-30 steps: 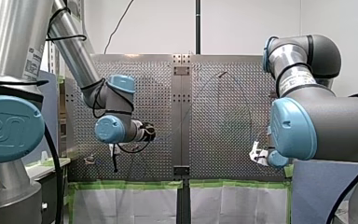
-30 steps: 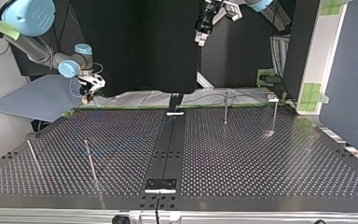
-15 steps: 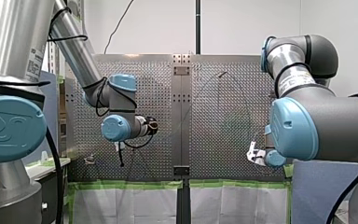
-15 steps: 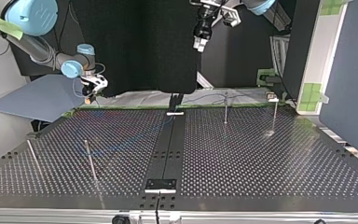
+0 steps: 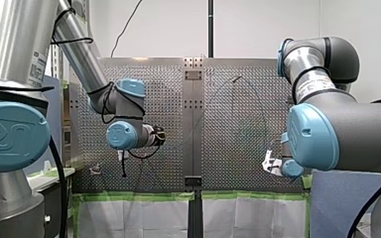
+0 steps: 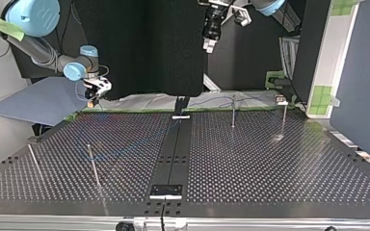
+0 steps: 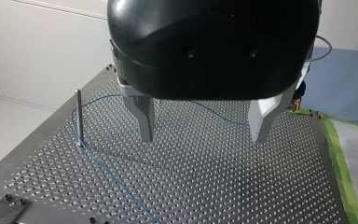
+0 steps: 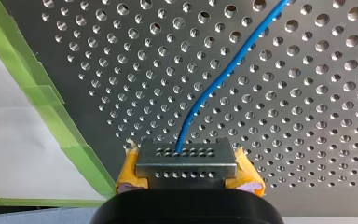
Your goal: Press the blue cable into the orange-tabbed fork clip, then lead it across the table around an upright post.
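My left arm (image 5: 82, 52) is hanging bent above the perforated metal table (image 7: 242, 186), left gripper (image 7: 200, 138) spreading its metal fingers (image 7: 144, 121) wide. My yellow-padded right gripper (image 8: 186, 164) is pinching the thin blue cable (image 8: 227, 71) beside green tape (image 8: 42, 95); the cable is trailing past a slim upright post (image 7: 79, 116).

I see green tape (image 5: 134, 196) above white sheeting (image 5: 129, 218), a dark centre strip (image 6: 173, 154), and a blue-grey board (image 6: 33, 101) at the top view's left.

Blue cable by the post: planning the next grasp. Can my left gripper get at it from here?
Probably yes: my left gripper hangs open above the table, and the blue cable lies exposed there; only the upright post beside it could crowd a finger.
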